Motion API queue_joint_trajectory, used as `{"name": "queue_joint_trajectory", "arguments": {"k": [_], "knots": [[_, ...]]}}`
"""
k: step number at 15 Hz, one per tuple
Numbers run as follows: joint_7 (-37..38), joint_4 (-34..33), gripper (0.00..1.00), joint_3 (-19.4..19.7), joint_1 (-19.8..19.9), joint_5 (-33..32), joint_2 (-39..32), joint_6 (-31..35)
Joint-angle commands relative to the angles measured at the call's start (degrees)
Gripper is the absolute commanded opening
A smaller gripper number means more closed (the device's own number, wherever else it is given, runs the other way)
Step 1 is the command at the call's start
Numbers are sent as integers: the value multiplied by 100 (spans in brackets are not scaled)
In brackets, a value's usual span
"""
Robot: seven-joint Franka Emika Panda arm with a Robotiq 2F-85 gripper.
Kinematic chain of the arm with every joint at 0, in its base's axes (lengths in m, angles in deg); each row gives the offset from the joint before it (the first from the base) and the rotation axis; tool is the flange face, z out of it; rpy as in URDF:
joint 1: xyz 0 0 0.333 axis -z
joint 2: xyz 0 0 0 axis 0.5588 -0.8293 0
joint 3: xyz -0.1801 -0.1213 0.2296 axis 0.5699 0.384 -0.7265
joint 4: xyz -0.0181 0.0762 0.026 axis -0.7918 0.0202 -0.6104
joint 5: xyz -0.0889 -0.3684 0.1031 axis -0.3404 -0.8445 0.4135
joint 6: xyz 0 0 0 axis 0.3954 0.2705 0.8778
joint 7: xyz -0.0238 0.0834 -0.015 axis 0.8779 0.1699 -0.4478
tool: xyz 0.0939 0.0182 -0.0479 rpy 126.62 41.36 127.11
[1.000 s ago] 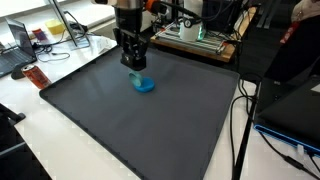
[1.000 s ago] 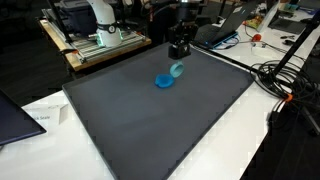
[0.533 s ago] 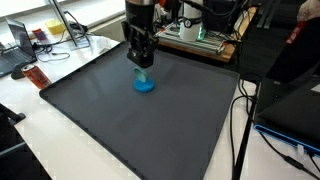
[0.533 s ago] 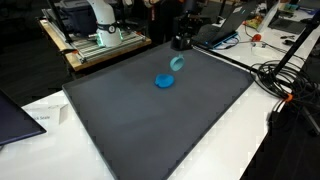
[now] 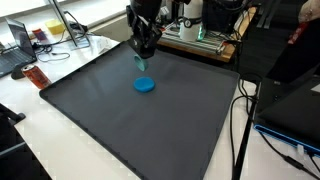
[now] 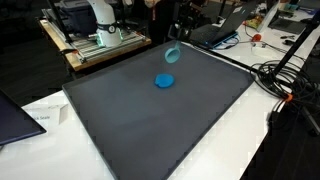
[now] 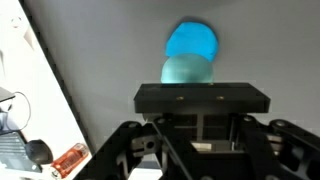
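Note:
A small teal cup (image 5: 141,64) (image 6: 172,54) hangs in the air, with my gripper (image 5: 142,58) (image 6: 174,48) shut on its top. Below it a bright blue disc (image 5: 145,85) (image 6: 165,81) lies flat on the dark grey mat (image 5: 130,125) (image 6: 150,130), well apart from the cup. In the wrist view the teal cup (image 7: 187,72) shows just past the black gripper (image 7: 188,82) body, and the blue disc (image 7: 191,40) lies beyond it on the mat. The fingertips themselves are hidden behind the gripper body.
The mat covers a white table (image 5: 60,140). A red item (image 5: 33,77) and a laptop (image 5: 18,45) sit off the mat's edge. Lab equipment (image 5: 195,33) (image 6: 100,35) stands at the back. Cables (image 5: 240,120) (image 6: 285,85) run along one side.
The gripper has risen with the teal cup, from just above the blue disc to well clear of it. The disc has stayed in place.

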Motion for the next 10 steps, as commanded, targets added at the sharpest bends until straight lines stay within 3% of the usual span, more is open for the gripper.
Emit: {"name": "queue_joint_trajectory", "arguments": {"k": [1, 7, 10], "knots": [[571, -545, 23, -97, -168, -523, -331, -806], [985, -1114, 23, -173, -360, -727, -864, -1056], [1302, -1339, 23, -94, -545, -1137, -1159, -1257]]}}
